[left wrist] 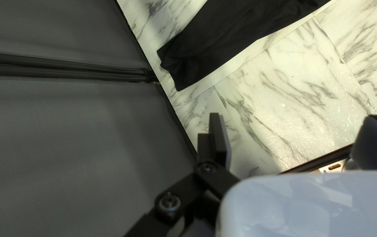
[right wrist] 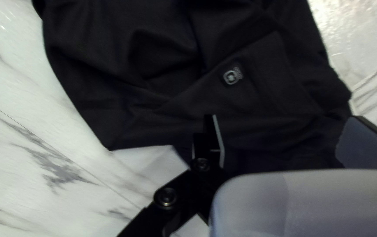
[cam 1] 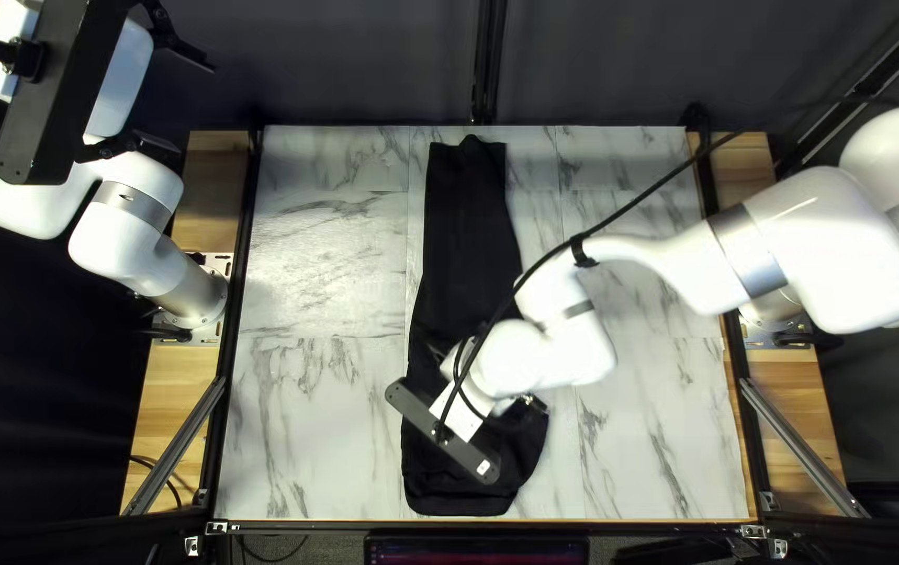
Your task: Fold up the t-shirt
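Right end effector: fingers spread wide, nothing gripped, over cloth toward the bench's near edge. Left end effector: also wide, empty, up by the bench's left side. Black t-shirt in a long strip from the bench's far edge to its near edge; pale emblem toward the near edge. Reads light, limp, likely to slide on the marble-patterned bench. Best hold: an end's corners, pinched low through every layer.

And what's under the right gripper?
The black t-shirt, with a small pale logo in sight, lies under the open right gripper. The right gripper hides part of the black t-shirt; anything beneath the layers is covered.
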Tool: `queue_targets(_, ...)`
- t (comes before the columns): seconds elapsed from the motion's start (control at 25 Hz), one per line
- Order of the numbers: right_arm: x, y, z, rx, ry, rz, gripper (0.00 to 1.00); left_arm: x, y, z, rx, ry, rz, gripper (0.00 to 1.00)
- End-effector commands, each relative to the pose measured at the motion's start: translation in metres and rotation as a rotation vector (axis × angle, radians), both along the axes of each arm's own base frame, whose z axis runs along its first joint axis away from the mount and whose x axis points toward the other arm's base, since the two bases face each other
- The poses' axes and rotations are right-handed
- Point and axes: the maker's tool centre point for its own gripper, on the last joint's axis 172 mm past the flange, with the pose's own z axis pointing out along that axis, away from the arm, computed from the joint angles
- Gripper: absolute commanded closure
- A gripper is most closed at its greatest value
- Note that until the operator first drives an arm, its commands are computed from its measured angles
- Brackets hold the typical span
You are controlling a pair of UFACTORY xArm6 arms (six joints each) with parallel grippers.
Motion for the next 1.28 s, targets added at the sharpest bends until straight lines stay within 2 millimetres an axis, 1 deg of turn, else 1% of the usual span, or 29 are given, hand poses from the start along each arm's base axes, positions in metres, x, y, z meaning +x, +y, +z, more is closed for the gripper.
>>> queue_targets(0.04, 0.0, 0.0, 0.0, -0.004, 0.001, -0.007, 0.0, 0.0, 0.0, 0.0, 0.0, 0.0, 0.0, 0.0)
queue_targets(0.16, 0.0, 0.0, 0.0, -0.004, 0.001, -0.007, 0.0, 0.0, 0.0, 0.0, 0.0, 0.0, 0.0, 0.0)
queue_targets(0.2, -0.002, 0.0, -0.003, 0.002, 0.003, 0.008, 0.0, 0.0, 0.0, 0.0, 0.0, 0.0, 0.0, 0.0)
queue_targets(0.28, 0.001, 0.015, -0.012, 0.034, 0.001, 0.034, 0.0, 0.0, 0.0, 0.0, 0.0, 0.0, 0.0, 0.0)
queue_targets(0.32, 0.004, 0.028, -0.021, 0.036, 0.005, 0.016, 0.0, 0.0, 0.0, 0.0, 0.0, 0.0, 0.0, 0.0)
queue_targets(0.4, 0.009, 0.042, -0.03, 0.025, -0.01, -0.029, 0.0, 0.0, 0.0, 0.0, 0.0, 0.0, 0.0, 0.0)
queue_targets(0.48, 0.007, 0.047, -0.034, -0.003, -0.01, -0.092, 0.0, 0.0, 0.0, 0.0, 0.0, 0.0, 0.0, 0.0)
queue_targets(0.64, -0.006, 0.044, -0.039, -0.069, -0.01, -0.253, 0.0, 0.0, 0.0, 0.0, 0.0, 0.0, 0.0, 0.0)
queue_targets(0.8, -0.015, 0.043, -0.048, -0.132, -0.005, -0.373, 0.0, 0.0, 0.0, 0.0, 0.0, 0.0, 0.0, 0.0)
queue_targets(0.88, -0.016, 0.039, -0.05, -0.148, -0.005, -0.396, 0.0, 0.0, 0.0, 0.0, 0.0, 0.0, 0.0, 0.0)
queue_targets(1.0, -0.017, 0.027, -0.054, -0.169, -0.02, -0.392, 0.0, 0.0, 0.0, 0.0, 0.0, 0.0, 0.0, 0.0)
queue_targets(1.04, -0.017, 0.023, -0.054, -0.172, -0.023, -0.392, 0.04, 0.0, 0.0, 0.0, 0.0, 0.0, 0.0, 0.0)
queue_targets(1.08, -0.017, 0.02, -0.055, -0.175, -0.023, -0.393, 0.05, 0.0, 0.0, 0.0, 0.0, 0.0, 0.0, 0.0)
queue_targets(1.12, -0.017, 0.016, -0.055, -0.181, -0.021, -0.395, 0.14, 0.0, 0.0, 0.0, 0.0, 0.0, 0.0, 0.0)
queue_targets(1.16, -0.016, 0.015, -0.056, -0.185, -0.019, -0.397, 0.16, 0.0, 0.0, 0.0, 0.0, 0.0, 0.0, 0.0)
queue_targets(1.2, -0.016, 0.012, -0.056, -0.193, -0.014, -0.401, 0.23, 0.0, 0.0, 0.0, 0.0, 0.0, 0.0, 0.0)
queue_targets(1.28, -0.015, 0.008, -0.056, -0.2, -0.009, -0.405, 0.24, 0.0, 0.0, 0.0, 0.0, 0.0, 0.0, 0.0)
